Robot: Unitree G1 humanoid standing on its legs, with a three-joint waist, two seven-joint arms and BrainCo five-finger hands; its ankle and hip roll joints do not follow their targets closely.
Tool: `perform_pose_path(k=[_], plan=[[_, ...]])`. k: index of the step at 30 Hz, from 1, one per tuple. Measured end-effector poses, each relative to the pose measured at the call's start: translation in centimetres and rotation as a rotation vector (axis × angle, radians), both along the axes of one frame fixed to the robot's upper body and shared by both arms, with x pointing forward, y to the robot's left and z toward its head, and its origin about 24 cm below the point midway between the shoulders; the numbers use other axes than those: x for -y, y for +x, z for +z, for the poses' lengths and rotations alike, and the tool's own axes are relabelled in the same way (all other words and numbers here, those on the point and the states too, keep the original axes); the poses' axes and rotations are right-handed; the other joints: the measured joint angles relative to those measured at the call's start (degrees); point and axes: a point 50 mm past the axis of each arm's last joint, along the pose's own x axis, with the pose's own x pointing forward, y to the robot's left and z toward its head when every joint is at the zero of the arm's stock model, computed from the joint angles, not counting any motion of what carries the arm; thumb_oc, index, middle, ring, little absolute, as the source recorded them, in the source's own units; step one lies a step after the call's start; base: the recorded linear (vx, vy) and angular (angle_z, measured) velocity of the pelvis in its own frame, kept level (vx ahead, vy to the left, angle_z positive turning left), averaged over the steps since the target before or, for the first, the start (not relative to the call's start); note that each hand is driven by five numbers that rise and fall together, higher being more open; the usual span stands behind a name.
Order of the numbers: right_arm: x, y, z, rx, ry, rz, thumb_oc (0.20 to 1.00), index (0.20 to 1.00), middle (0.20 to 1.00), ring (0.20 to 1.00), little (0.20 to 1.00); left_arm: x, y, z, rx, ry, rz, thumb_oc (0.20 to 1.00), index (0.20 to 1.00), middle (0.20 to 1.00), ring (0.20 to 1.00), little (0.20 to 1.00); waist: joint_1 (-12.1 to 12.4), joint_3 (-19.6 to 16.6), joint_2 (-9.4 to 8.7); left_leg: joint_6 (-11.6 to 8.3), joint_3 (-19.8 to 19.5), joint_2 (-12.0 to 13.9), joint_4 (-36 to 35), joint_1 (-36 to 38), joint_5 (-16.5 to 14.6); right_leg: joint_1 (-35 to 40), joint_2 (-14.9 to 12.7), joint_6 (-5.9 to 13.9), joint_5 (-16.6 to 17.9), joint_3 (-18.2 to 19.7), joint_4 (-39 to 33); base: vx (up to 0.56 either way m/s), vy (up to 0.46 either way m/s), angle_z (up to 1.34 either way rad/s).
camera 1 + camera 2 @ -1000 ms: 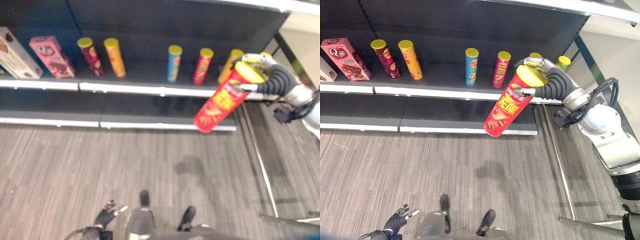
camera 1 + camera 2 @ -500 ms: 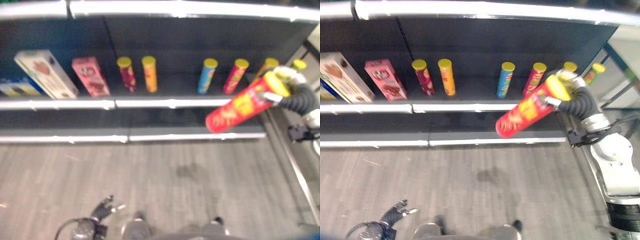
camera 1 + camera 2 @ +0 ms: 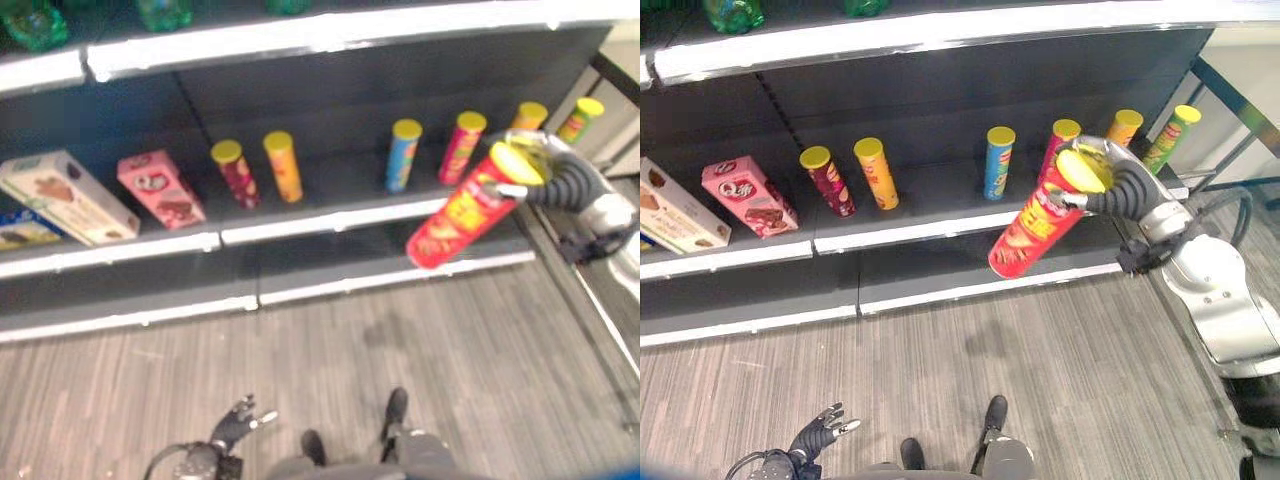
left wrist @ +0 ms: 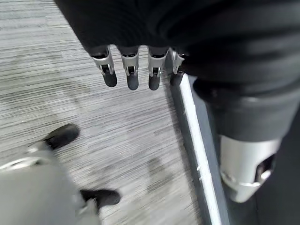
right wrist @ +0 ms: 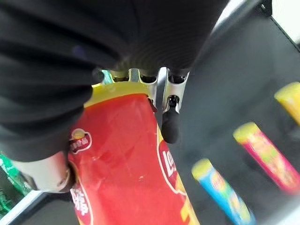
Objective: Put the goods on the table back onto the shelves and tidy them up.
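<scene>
My right hand [image 3: 1110, 185] is shut on a tall red chip can [image 3: 1033, 228] with a yellow lid, gripping it near the lid end. The can hangs tilted in the air, its base pointing down and to the left, in front of the middle shelf [image 3: 910, 231]. In the right wrist view the red can [image 5: 131, 164] runs out past the fingers [image 5: 169, 119] curled by its lid. My left hand [image 3: 817, 437] hangs low near the floor, and its fingers [image 4: 131, 70] are straight and hold nothing.
Several chip cans stand upright on the middle shelf: maroon [image 3: 827, 182], orange [image 3: 876, 174], blue [image 3: 997, 162], pink [image 3: 1061, 140], another orange [image 3: 1124, 127], green [image 3: 1170, 126]. A pink box [image 3: 748, 195] and a white box [image 3: 680, 215] lie left. Green bottles [image 3: 732, 12] stand above.
The camera has tipped upward, so the upper shelf edge and bottles now show. The right hand still holds the red can, now tilted somewhat steeper. The left hand stays low.
</scene>
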Motion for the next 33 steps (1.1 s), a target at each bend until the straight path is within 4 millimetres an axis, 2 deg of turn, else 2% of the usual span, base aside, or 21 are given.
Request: perform_pose_path(k=[1,3,4,5,6,7,9,10,11,12,13,14,16,19,20,21,23,24,27,30,33], plan=[[-1.8,1.6,0.2,-0.021,-0.050,0.042,0.200,0.200,0.200,0.200,0.200,0.0,0.3,-0.1,0.001,0.001,0.014,1.000,1.000,1.000,1.000,1.000,-0.1,-0.2,-1.73,-1.23,0.7,0.4,5.0,-0.8,-0.8,1.0,-0.6,-0.22,0.1,1.1,0.0,0.10,0.017,-0.37],[-3.7,2.4,1.0,-0.003,-0.081,0.099,0.200,0.200,0.200,0.200,0.200,0.3,0.0,-0.5,-0.022,-0.018,0.032,1.000,1.000,1.000,1.000,1.000,-0.9,-1.1,-2.20,-3.64,1.9,2.0,7.7,-0.3,-2.4,2.6,-0.3,-0.69,-0.8,2.1,0.0,0.06,0.108,-0.31],[-4.7,2.6,1.3,0.011,-0.064,0.132,0.200,0.200,0.200,0.200,0.200,0.3,-0.6,-0.8,-0.040,-0.028,0.048,1.000,1.000,1.000,1.000,1.000,-1.4,-2.0,-2.18,-3.68,5.2,2.8,5.8,0.9,-2.4,2.6,0.7,-0.97,-1.0,2.4,0.0,0.13,0.344,-0.36],[-6.8,2.9,1.8,0.036,-0.006,0.209,0.200,0.200,0.200,0.200,0.200,-0.3,-1.5,-1.2,-0.084,-0.014,0.053,1.000,1.000,1.000,1.000,1.000,-2.8,-2.0,-3.86,-4.76,6.5,4.4,7.2,1.8,-3.2,2.7,1.7,-1.75,-1.8,5.8,-0.4,0.13,0.342,-0.78],[-8.7,3.4,0.9,-0.002,0.030,0.260,0.200,0.200,0.200,0.200,0.200,-1.1,-2.9,-1.5,-0.135,0.006,0.065,1.000,1.000,1.000,1.000,1.000,-2.1,-2.8,-6.23,-5.51,6.8,5.2,8.6,1.2,-4.9,2.1,1.5,-2.73,-2.6,9.7,-0.4,0.11,0.249,-1.08],[-10.0,3.5,-0.1,-0.038,0.041,0.305,0.200,0.200,0.200,0.200,0.200,-1.7,-3.9,-1.6,-0.178,0.024,0.048,1.000,1.000,1.000,1.000,1.000,-2.1,-4.1,-7.79,-6.66,6.2,7.4,8.5,0.6,-5.0,0.9,1.7,-2.67,-3.0,11.0,-0.4,0.11,0.125,-1.00],[-10.2,3.4,-0.4,-0.063,0.018,0.333,0.200,0.200,0.200,0.200,0.200,-1.8,-3.8,-1.5,-0.178,0.023,0.043,1.000,1.000,1.000,1.000,1.000,-3.1,-5.0,-8.25,-9.39,5.8,12.1,4.6,-0.2,-2.9,-0.2,1.7,-2.59,-2.9,10.7,-0.3,0.09,0.196,-0.52],[-9.3,4.2,-0.5,-0.081,0.040,0.284,0.200,0.200,0.200,0.200,0.200,-0.9,-3.0,-1.6,-0.168,0.008,0.014,1.000,1.000,1.000,1.000,1.000,-3.5,-5.0,-5.72,-9.00,6.0,14.2,-0.2,0.7,-0.1,-0.8,1.7,-0.94,-1.6,11.8,-0.2,0.05,0.319,-0.31],[-8.3,4.7,-0.6,-0.092,0.043,0.235,0.200,0.200,0.200,0.200,0.200,0.1,-3.0,-1.8,-0.164,-0.019,0.007,1.000,1.000,1.000,1.000,1.000,-3.9,-5.0,-2.68,-7.43,7.0,14.5,-1.7,1.0,2.3,-0.9,1.7,-0.02,-1.1,11.0,-0.3,0.07,0.306,-0.31],[-7.0,4.8,-0.4,-0.089,0.015,0.185,0.200,0.200,0.200,0.200,0.200,1.3,-2.5,-1.9,-0.141,-0.052,0.006,1.000,1.000,1.000,1.000,1.000,-4.1,-5.0,1.36,-7.75,7.6,14.7,-2.5,1.3,4.2,-1.1,2.1,1.20,-0.7,10.7,-0.3,0.08,0.375,-0.14],[-6.5,4.9,-0.9,-0.102,0.025,0.164,0.200,0.200,0.200,0.200,0.200,1.2,-2.3,-1.8,-0.133,-0.049,0.006,1.000,1.000,1.000,1.000,1.000,-4.6,-5.2,0.98,-9.44,8.2,12.8,-2.4,1.9,4.4,-1.2,0.4,3.08,0.3,12.1,-0.2,0.04,0.239,-0.30],[-6.2,4.9,-1.5,-0.129,0.015,0.150,0.200,0.200,0.200,0.200,0.200,1.0,-2.2,-1.6,-0.125,-0.036,-0.013,1.000,1.000,1.000,1.000,1.000,-4.6,-5.2,0.87,-7.69,10.0,10.2,-2.8,2.6,3.0,-1.4,-1.8,3.64,0.2,12.8,0.0,0.03,0.203,-0.47],[-4.6,4.3,-3.3,-0.184,0.004,0.112,0.200,0.200,0.200,0.200,0.200,-0.2,-2.1,-1.1,-0.118,0.001,-0.024,1.000,1.000,1.000,1.000,1.000,-4.4,-5.3,0.13,-6.13,11.6,6.2,-2.8,3.7,1.4,-1.3,-5.9,5.39,2.6,13.5,0.0,0.06,0.196,-0.30],[0.3,2.3,-8.2,-0.369,-0.018,-0.051,0.200,0.200,0.200,0.200,0.200,-0.8,1.2,0.4,-0.002,0.027,-0.030,1.000,1.000,1.000,1.000,1.000,-2.5,-5.9,-1.04,-4.87,8.5,3.4,-2.4,2.9,0.7,-0.3,-9.3,6.13,3.4,8.1,0.0,0.11,0.130,0.37],[0.4,2.0,-8.4,-0.381,-0.019,-0.050,0.200,0.200,0.200,0.200,0.200,-0.6,1.0,0.2,-0.009,0.023,-0.029,1.000,1.000,1.000,1.000,1.000,-1.4,-5.7,-0.90,-4.76,8.4,3.2,-2.4,2.7,0.6,-0.1,-9.6,6.16,3.4,7.7,0.0,0.10,0.119,0.51],[1.4,0.7,-8.2,-0.361,-0.003,-0.082,0.200,0.200,0.200,0.200,0.200,0.2,1.6,0.3,0.009,0.006,-0.040,1.000,1.000,1.000,1.000,1.000,-0.6,-5.8,-0.59,-4.55,6.4,3.2,-2.4,2.1,0.5,0.4,-9.8,6.49,3.1,5.7,0.0,0.03,0.080,0.58],[2.5,-0.3,-7.5,-0.322,0.010,-0.124,0.200,0.200,0.200,0.200,0.200,1.6,1.6,0.1,0.020,-0.028,-0.053,1.000,1.000,1.000,1.000,1.000,-0.6,-5.7,0.57,-4.35,3.3,2.9,-2.4,1.2,0.7,1.5,-10.4,6.55,3.0,3.6,0.0,0.05,0.126,0.78],[3.4,-0.5,-6.6,-0.272,-0.003,-0.169,0.200,0.200,0.200,0.200,0.200,2.2,1.1,-0.3,-0.006,-0.023,-0.095,1.000,1.000,1.000,1.000,1.000,1.5,-5.6,1.00,-4.30,2.4,2.5,-2.4,0.8,0.7,1.6,-10.9,6.64,3.0,3.5,0.0,0.05,0.130,0.43],[4.6,-0.7,-6.0,-0.235,-0.003,-0.231,0.200,0.200,0.200,0.200,0.200,1.6,-0.2,-0.8,-0.055,-0.002,-0.087,1.000,1.000,1.000,1.000,1.000,2.8,-5.6,1.26,-3.78,0.7,1.6,-2.5,-0.6,1.0,1.5,-12.0,6.84,2.8,2.1,0.1,0.05,0.144,0.33],[5.3,-0.5,-6.7,-0.257,0.001,-0.266,0.200,0.200,0.200,0.200,0.200,1.1,-1.9,-1.4,-0.118,0.021,-0.098,1.000,1.000,1.000,1.000,1.000,3.0,-5.4,1.00,-3.28,-0.8,0.5,-2.5,-1.1,1.2,2.5,-13.3,7.06,2.8,0.6,0.1,0.05,0.149,0.28],[5.8,0.0,-7.1,-0.272,0.003,-0.301,0.200,0.200,0.200,0.200,0.200,1.1,-3.2,-1.7,-0.153,0.019,-0.089,1.000,1.000,1.000,1.000,1.000,3.1,-4.3,0.39,-1.58,-1.4,-1.0,-2.8,-0.7,0.3,2.3,-15.1,7.96,3.4,0.7,2.2,0.01,0.156,0.13]])
